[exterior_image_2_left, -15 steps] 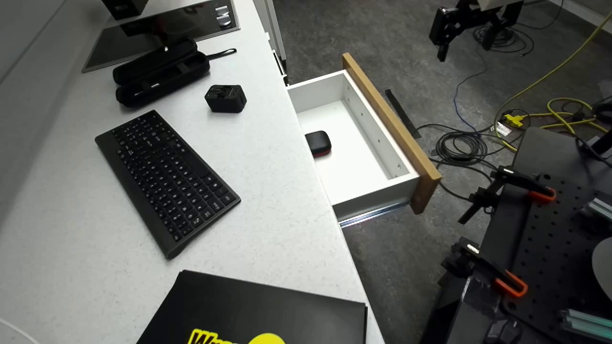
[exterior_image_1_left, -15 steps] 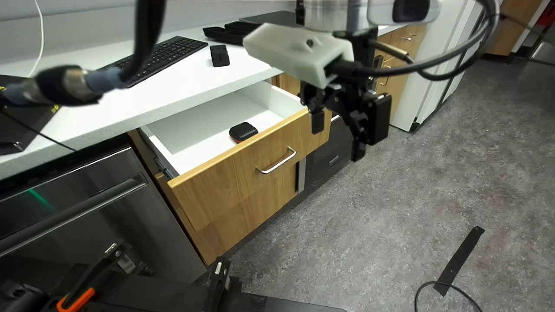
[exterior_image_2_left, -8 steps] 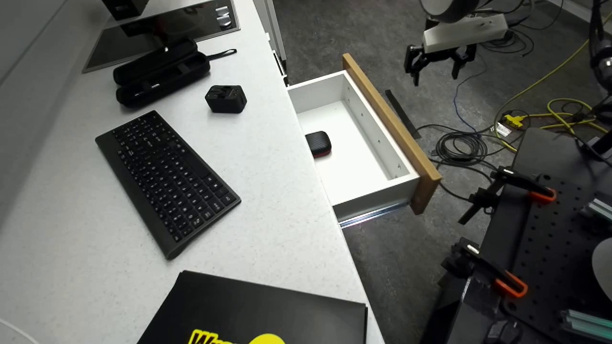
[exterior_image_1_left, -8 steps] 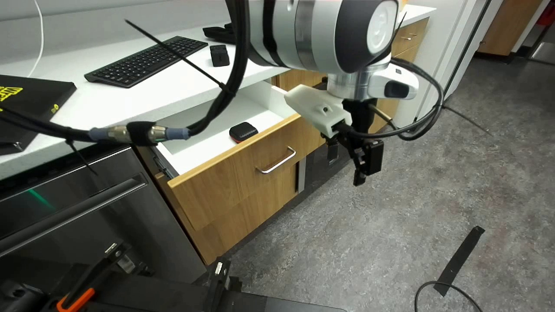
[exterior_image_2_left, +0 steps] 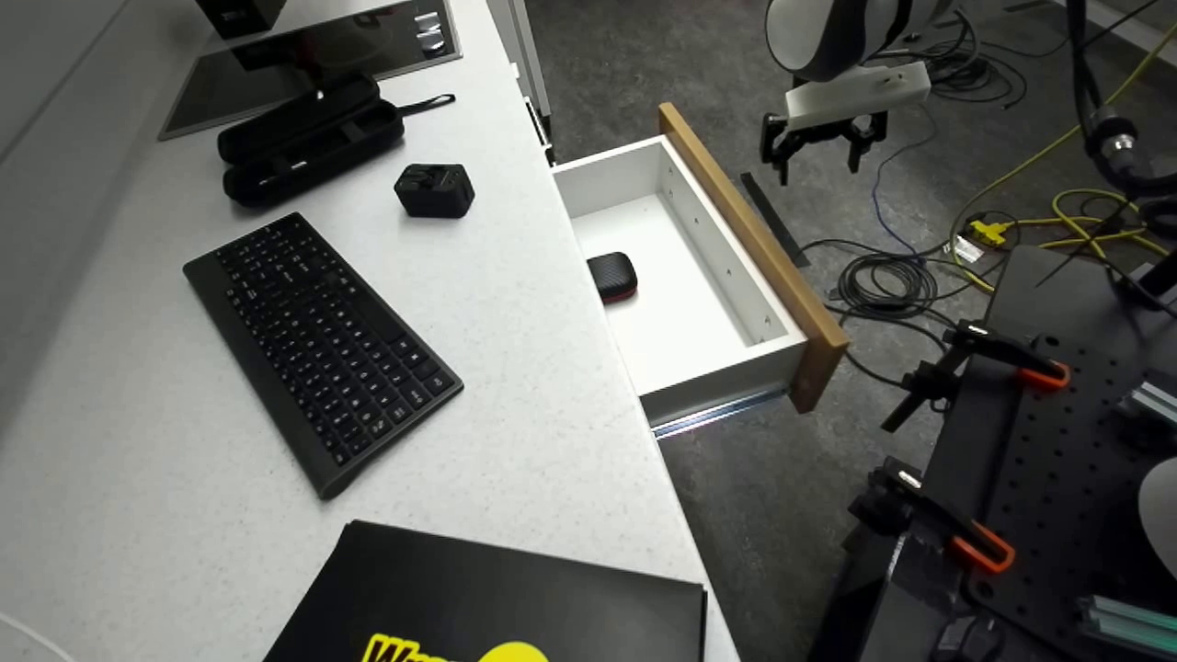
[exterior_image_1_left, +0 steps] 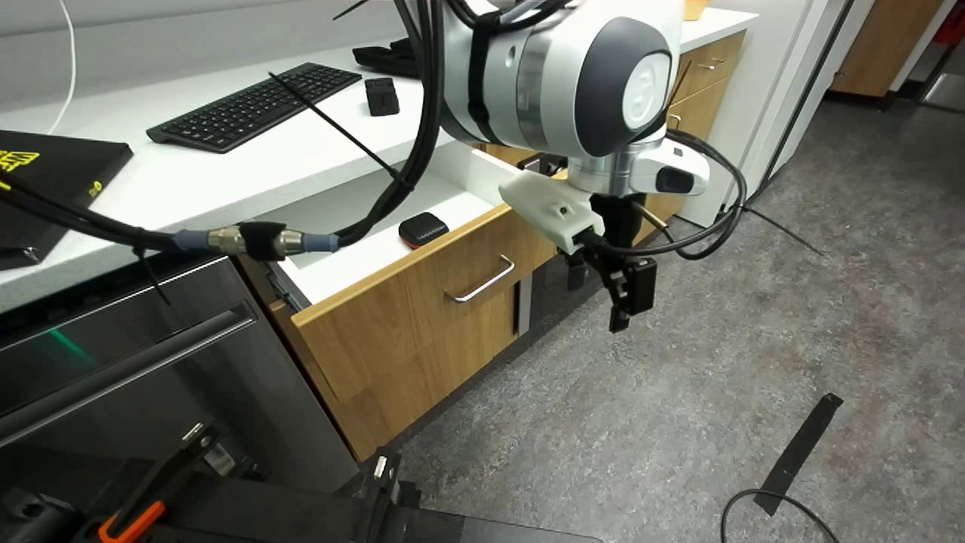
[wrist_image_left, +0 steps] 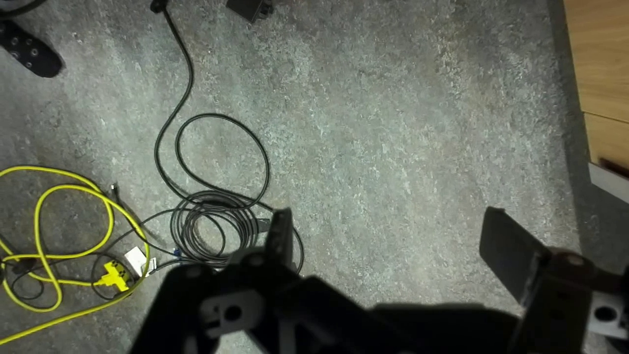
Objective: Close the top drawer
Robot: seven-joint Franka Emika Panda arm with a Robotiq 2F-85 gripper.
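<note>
Standing pulled well out, the top drawer [exterior_image_2_left: 680, 308] is seen with its oak-coloured front [exterior_image_1_left: 384, 332] set lengthwise along the edge of the white countertop [exterior_image_2_left: 515, 368]; the slim silver bar handle [exterior_image_1_left: 482, 283] is mounted along that same axis, and a small black case [exterior_image_1_left: 423, 228] is held within. Outside the front, toward its end nearer the glass cooktop [exterior_image_2_left: 382, 41], the gripper [exterior_image_2_left: 819, 169] is suspended over the floor [wrist_image_left: 393, 123], apart from the drawer. Its fingers [wrist_image_left: 511, 253] are spread wide and pointed down, with nothing pinched between them. They are lined up roughly across the front, one placed nearer the wood panels [wrist_image_left: 602, 59] shown in the wrist view. The closing push, it is judged, must be directed inward, square to the front's long axis, and is best applied nearer the handle, so that the drawer is not skewed.
</note>
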